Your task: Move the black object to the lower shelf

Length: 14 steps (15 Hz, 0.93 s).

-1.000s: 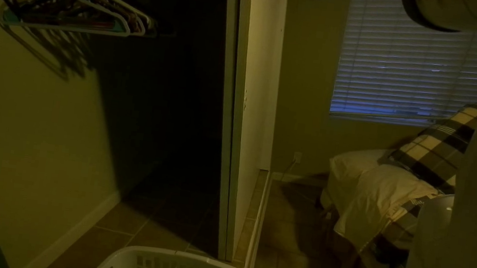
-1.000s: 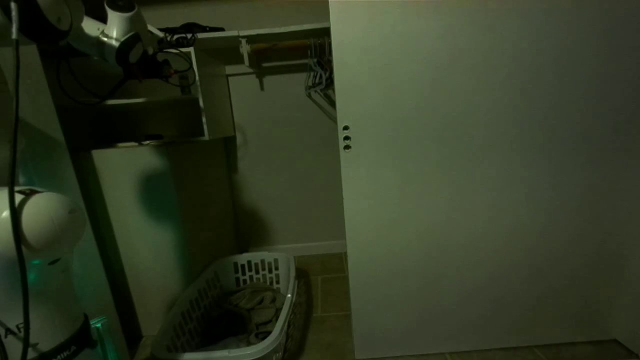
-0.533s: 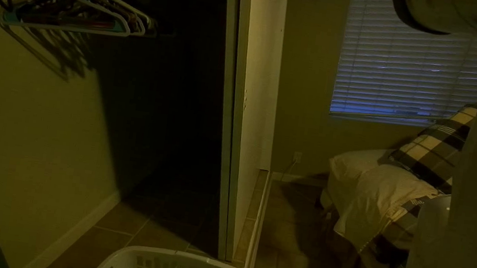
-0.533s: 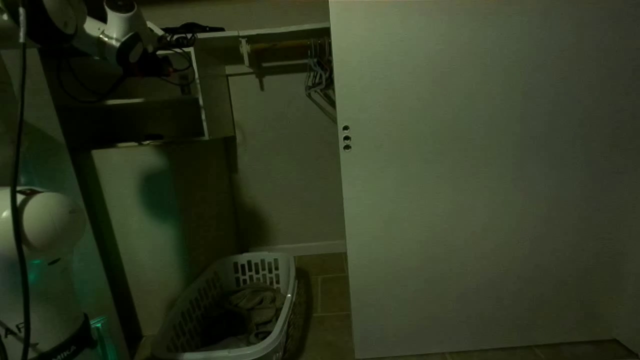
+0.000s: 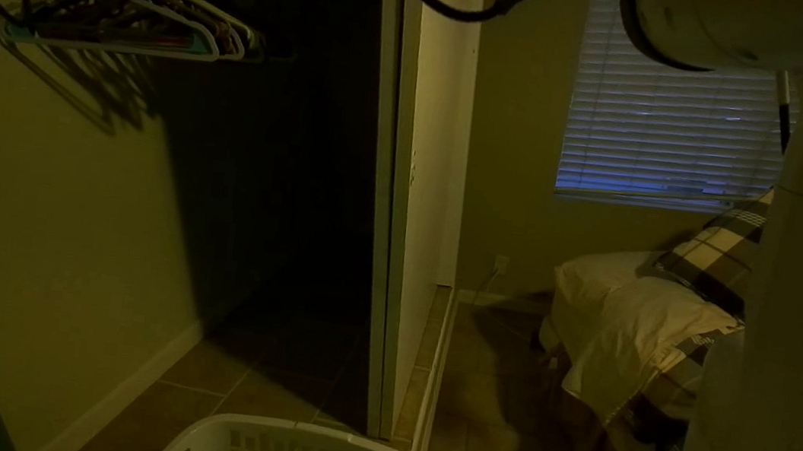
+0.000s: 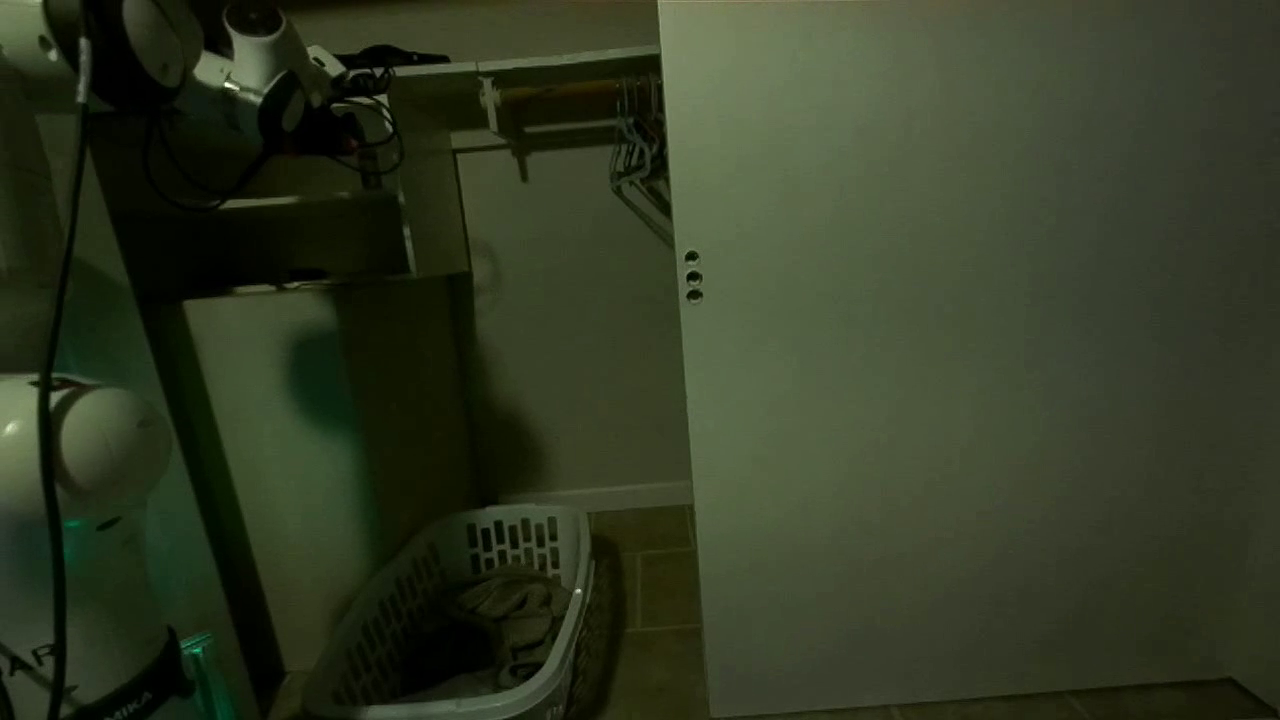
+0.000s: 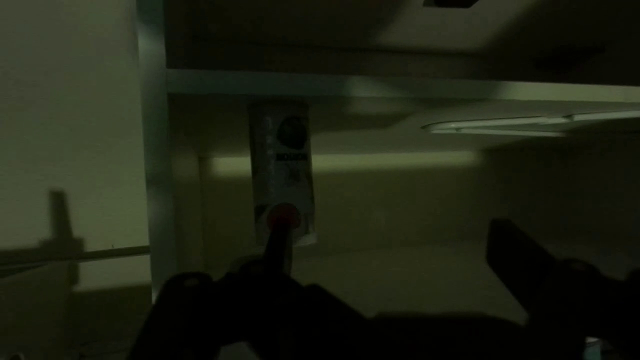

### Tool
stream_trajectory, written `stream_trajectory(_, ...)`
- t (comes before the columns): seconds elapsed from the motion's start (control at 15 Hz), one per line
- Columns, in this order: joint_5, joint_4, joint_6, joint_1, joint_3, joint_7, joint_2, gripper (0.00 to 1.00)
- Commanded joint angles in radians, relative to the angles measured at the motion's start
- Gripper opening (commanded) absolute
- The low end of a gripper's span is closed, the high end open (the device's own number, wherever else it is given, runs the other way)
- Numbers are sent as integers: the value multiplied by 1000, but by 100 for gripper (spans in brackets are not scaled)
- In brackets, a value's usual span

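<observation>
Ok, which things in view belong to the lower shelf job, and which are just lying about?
For the job:
gripper
lower shelf
dark item on that shelf, perhaps the black object, though I can't be sure

Just around:
can
hangers
basket
pillow

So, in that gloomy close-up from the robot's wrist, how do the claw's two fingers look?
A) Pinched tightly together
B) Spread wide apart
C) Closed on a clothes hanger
B: in the wrist view the gripper is open, its dark fingers well apart, with the inside of the shelving unit showing between them.
</observation>
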Motion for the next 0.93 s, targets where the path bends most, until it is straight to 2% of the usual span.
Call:
stream_trajectory(0.0,-115,81,7,20,-23,98,67,100)
stream_trajectory(0.33,-215,185,-1,37,-32,146,146,100)
stream_trajectory(0.4,-249,212,-8,22,-11,165,167,100)
stream_trajectory(0.53,-285,255,-17,32,-13,181,201,100)
stream_trajectory(0.87,-346,336,-27,60,-26,211,273,100)
